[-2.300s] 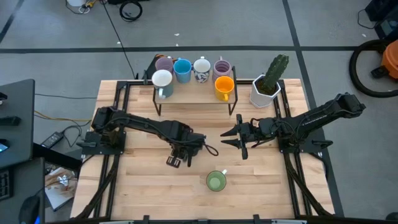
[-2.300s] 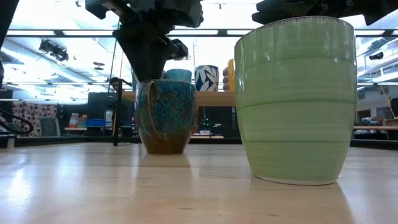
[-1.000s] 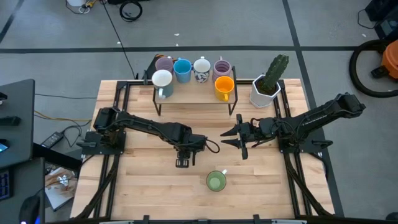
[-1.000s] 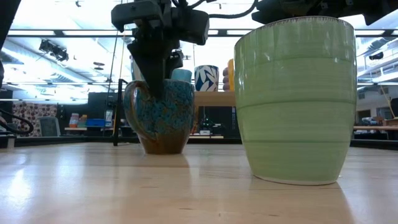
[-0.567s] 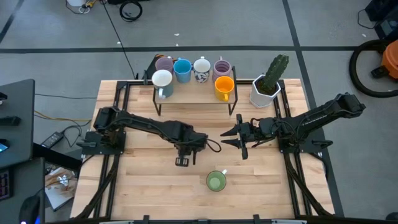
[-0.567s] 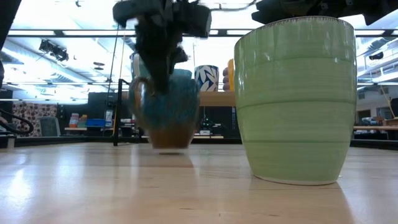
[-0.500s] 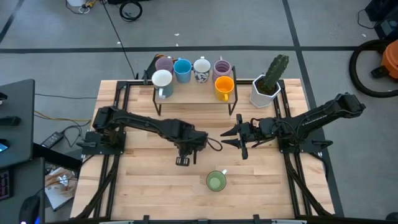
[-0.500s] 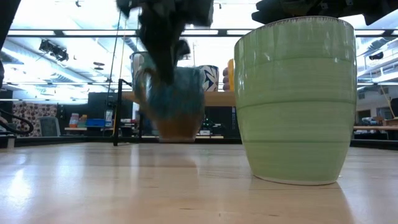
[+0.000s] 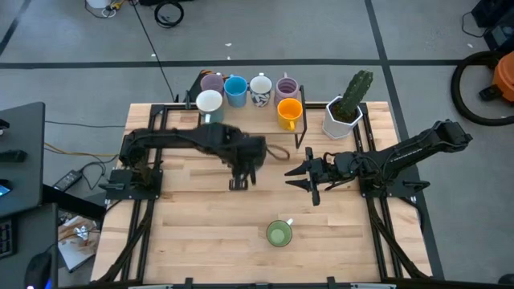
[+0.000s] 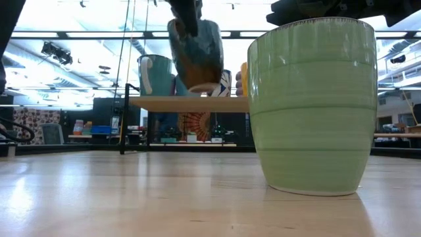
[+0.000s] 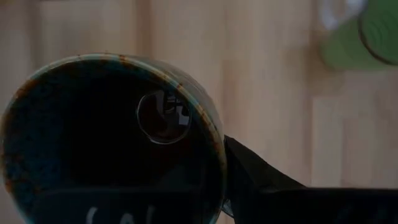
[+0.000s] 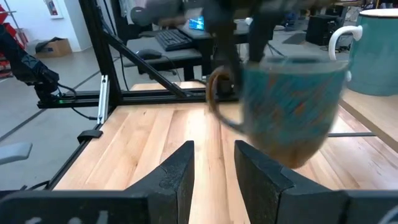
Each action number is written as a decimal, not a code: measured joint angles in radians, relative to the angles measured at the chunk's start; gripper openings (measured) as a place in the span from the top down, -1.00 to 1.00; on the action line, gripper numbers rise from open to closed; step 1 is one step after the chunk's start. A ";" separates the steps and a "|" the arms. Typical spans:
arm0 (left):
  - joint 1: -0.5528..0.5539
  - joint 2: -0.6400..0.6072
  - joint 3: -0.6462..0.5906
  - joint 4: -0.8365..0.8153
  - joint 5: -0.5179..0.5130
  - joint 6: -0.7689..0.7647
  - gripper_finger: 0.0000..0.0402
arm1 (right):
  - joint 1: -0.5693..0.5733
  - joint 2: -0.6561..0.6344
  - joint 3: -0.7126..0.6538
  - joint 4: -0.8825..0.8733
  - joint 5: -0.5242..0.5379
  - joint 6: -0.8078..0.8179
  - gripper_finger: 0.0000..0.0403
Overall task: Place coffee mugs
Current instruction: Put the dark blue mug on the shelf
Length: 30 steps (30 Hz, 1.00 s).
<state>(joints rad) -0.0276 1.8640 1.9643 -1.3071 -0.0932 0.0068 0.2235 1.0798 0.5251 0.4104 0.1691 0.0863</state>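
**Mug aloft, shelf ahead**

Nearest the table's front edge stands the green mug point(image 9: 279, 234), alone on the wooden table point(image 9: 193, 241) and not yet dealt with. Farther in, the left gripper point(image 9: 239, 175) holds the speckled teal mug point(image 10: 195, 54) by its rim, one finger inside and one outside, lifted clear of the table and hanging upright. The right gripper point(image 9: 309, 178) waits beside it at mid-table, jaws apart and empty.

The step in hand looks like the carry toward the shelf point(image 10: 191, 103) at the back. Six mugs crowd it: the white mug point(image 9: 209, 103), lilac mug point(image 9: 212, 82), blue mug point(image 9: 235, 88), patterned white mug point(image 9: 260, 88), second lilac mug point(image 9: 287, 86) and orange mug point(image 9: 289, 111). Next comes clearing the shelf's front edge and finding a bare spot, probably the front middle. The cactus pot point(image 9: 345, 108) stands off to the right, out of the way.
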 joint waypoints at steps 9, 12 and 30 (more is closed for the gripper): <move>0.151 -0.001 0.097 -0.081 -0.010 -0.015 0.80 | 0.000 0.000 0.000 0.008 0.013 -0.002 0.40; 0.203 -0.001 0.115 -0.076 0.004 0.015 0.80 | 0.000 0.000 0.000 0.008 0.013 -0.003 0.40; 0.356 0.000 0.125 -0.059 -0.012 0.162 0.80 | 0.000 0.000 0.000 0.008 0.013 -0.010 0.40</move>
<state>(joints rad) 0.3285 1.8645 2.0892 -1.3664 -0.1051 0.1693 0.2234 1.0798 0.5251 0.4187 0.1818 0.0761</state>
